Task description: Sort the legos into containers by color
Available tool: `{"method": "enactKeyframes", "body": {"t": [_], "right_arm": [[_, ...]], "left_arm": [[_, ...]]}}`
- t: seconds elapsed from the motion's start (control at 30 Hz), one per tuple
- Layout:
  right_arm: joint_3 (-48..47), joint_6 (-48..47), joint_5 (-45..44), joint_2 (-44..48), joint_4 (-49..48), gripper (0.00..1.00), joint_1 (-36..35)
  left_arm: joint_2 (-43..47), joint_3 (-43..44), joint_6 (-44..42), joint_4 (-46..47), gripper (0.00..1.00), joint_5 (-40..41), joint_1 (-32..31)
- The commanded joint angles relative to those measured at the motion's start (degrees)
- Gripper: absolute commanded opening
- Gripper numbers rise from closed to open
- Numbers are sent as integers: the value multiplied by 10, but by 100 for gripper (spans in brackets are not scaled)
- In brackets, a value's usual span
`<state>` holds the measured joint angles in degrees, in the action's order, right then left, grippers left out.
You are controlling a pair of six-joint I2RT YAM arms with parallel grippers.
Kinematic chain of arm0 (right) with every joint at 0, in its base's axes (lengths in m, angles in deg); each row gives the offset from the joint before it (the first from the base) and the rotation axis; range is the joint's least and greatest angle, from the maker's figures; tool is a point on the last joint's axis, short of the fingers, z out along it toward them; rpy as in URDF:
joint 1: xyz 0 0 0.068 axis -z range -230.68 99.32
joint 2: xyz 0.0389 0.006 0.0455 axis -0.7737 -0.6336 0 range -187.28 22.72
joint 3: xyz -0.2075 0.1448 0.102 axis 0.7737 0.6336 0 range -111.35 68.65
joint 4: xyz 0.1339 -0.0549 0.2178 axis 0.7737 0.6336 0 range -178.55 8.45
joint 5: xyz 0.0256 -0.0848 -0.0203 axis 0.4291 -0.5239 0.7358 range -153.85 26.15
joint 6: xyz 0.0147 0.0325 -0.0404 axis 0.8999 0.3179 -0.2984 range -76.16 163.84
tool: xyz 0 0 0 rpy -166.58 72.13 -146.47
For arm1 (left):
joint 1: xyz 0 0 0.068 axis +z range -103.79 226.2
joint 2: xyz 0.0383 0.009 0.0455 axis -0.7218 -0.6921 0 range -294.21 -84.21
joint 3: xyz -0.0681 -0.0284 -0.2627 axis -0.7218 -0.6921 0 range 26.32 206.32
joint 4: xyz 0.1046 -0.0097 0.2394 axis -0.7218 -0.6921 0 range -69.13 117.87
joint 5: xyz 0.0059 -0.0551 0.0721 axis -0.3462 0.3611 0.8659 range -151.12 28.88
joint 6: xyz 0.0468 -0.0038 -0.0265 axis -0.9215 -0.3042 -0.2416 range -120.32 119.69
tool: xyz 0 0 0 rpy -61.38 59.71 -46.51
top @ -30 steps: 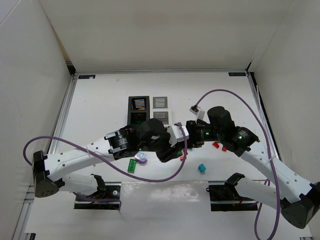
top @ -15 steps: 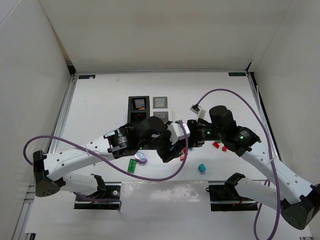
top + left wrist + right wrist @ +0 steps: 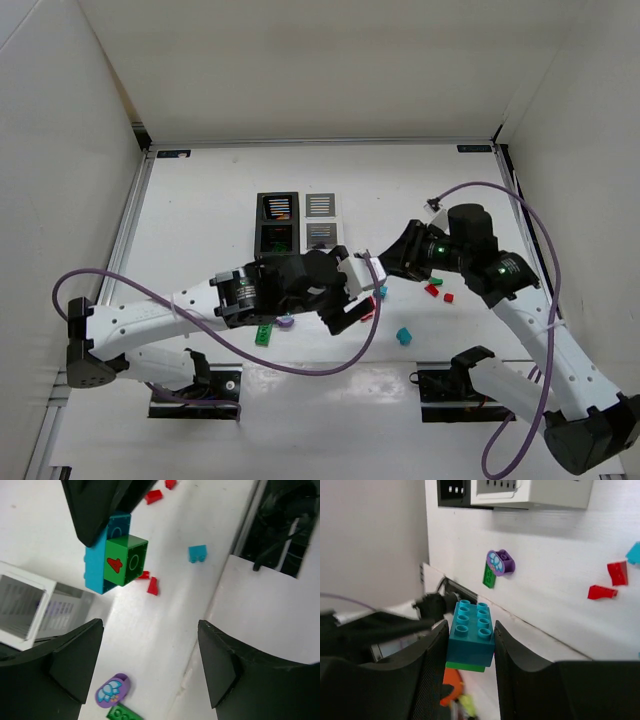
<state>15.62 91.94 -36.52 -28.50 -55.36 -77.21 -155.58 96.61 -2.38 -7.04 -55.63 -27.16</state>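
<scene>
Our right jaws pinch one teal brick (image 3: 471, 625) with one green brick (image 3: 465, 666) under it, low centre; our left jaws are spread. Loose on the table (image 3: 165, 630) we count four red legos (image 3: 153, 496), one teal lego (image 3: 197, 553), one purple lego (image 3: 112, 691) and two green legos (image 3: 122, 713), below the four containers (image 3: 301, 220).

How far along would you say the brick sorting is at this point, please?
Early on. Done: the far black bin already shows a few coloured pieces. In hand: the right gripper is shut on a teal-and-green stack, held above the table; the left gripper is open and empty. Left: a purple piece, two green pieces, a teal brick and several red pieces lie loose.
</scene>
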Motion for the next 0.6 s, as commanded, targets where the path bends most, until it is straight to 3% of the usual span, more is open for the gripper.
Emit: {"method": "enactKeyframes", "body": {"t": [0.0, 0.13, 0.57], "right_arm": [[-12, 109, -23, 30, 21, 0, 6], [-20, 150, -91, 48, 41, 0, -19], [-32, 265, -148, 40, 28, 0, -82]], "left_arm": [[-3, 32, 0, -1, 85, 139, -32], [-28, 36, -19, 29, 84, 219, -64], [-62, 24, -66, 110, 80, 273, -71]]}}
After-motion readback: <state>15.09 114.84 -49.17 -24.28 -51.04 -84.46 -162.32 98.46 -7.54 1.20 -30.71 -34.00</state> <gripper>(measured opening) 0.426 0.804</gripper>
